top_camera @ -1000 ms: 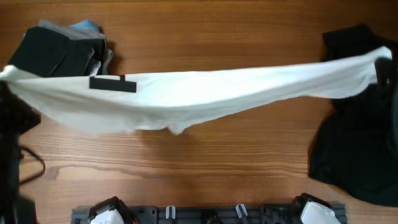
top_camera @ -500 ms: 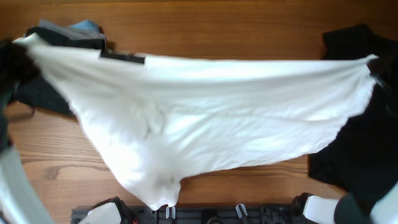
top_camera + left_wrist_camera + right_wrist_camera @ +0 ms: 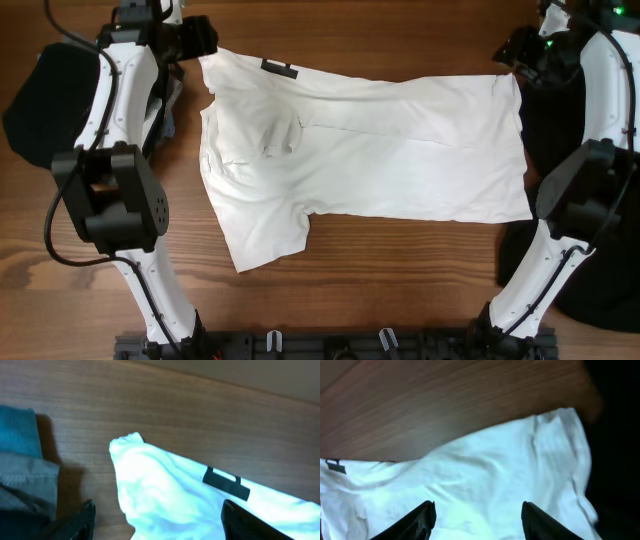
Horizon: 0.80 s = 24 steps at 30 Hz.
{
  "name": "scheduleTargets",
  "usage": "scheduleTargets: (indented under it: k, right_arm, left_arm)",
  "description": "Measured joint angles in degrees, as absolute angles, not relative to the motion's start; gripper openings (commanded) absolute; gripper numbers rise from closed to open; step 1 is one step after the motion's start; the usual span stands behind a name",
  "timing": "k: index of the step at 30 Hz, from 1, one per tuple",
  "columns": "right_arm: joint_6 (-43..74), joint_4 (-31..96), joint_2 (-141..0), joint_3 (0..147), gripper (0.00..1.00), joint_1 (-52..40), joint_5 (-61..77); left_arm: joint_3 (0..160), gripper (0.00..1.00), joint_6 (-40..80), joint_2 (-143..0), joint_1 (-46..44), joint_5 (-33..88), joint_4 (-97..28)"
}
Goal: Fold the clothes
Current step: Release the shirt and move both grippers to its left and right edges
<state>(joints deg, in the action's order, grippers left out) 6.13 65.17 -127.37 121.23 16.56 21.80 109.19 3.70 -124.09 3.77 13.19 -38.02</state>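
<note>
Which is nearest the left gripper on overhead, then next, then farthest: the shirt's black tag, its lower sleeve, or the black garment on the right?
1. Tag, just beside the left gripper, on the shirt's far edge.
2. Sleeve, near left.
3. Black garment, far right.

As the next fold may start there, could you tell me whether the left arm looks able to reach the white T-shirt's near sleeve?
Probably yes: the near sleeve lies flat and uncovered on the left arm's side, and the left gripper is open, holding nothing.
</note>
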Motion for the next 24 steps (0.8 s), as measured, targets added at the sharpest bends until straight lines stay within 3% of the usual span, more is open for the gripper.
scheduleTargets:
  k: [6, 9, 11, 15, 20, 23, 24]
  right_arm:
    - [3.73, 78.11, -120.88, 121.21, 0.61, 22.9, 21.78]
    - [1.96, 83.94, -112.12, 121.23, 0.71, 22.2, 21.85]
    - [1.63, 87.55, -106.08, 121.51, 0.72, 21.78, 21.89]
    - [1.63, 90.39, -105.32, 119.7, 0.72, 21.78, 21.87]
    - [1.63, 86.19, -105.75, 109.12, 0.72, 21.78, 21.85]
    - [1.65, 83.46, -105.86, 103.57, 0.72, 21.78, 21.85]
    - [1.69, 82.11, -105.86, 101.25, 0.72, 21.78, 21.85]
  left_arm:
    - [109.08, 0.78, 1.74, -112.86, 5.96, 12.97, -58.74]
    - [109.43, 0.75, 0.36, -103.98, 5.93, 11.64, -71.72]
    - [109.03, 0.74, 0.21, -101.86, 5.96, 10.9, -79.31]
    - [93.01, 0.73, 0.34, -103.63, 5.96, 11.29, -76.14]
    - [71.92, 0.72, 0.51, -104.73, 5.93, 14.33, -61.89]
    - [64.58, 0.67, 0.6, -104.75, 5.72, 16.25, -55.81]
    - [63.07, 0.6, 0.71, -104.75, 5.39, 16.64, -54.17]
